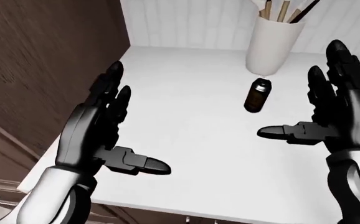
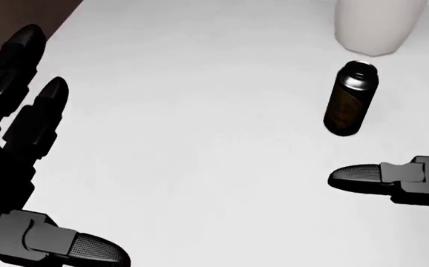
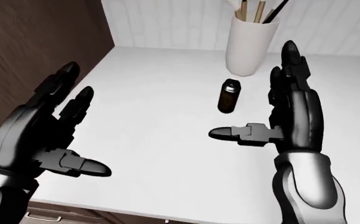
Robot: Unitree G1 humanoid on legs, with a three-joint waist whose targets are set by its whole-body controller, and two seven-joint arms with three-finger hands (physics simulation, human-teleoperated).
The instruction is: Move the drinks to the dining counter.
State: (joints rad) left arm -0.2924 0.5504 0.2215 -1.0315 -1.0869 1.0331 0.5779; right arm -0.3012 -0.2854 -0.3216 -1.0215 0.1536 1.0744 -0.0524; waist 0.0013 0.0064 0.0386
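Bottle (image 1: 257, 95) stands upright on the tabletop (image 1: 186, 116), just below the white utensil holder (image 1: 272, 43), not yet picked up. Left robot hand (image 1: 99, 133) and right robot hand (image 3: 290, 116) both spread, empty; whole move remains.

A home kitchen, rendered in simulation.
A white tabletop (image 1: 186, 140) runs up to a white panelled wall (image 1: 186, 23), with dark wood cabinet (image 1: 49, 60) at left, a drawer handle (image 3: 40, 218) below, and a white utensil holder (image 3: 248, 44) of sticks.
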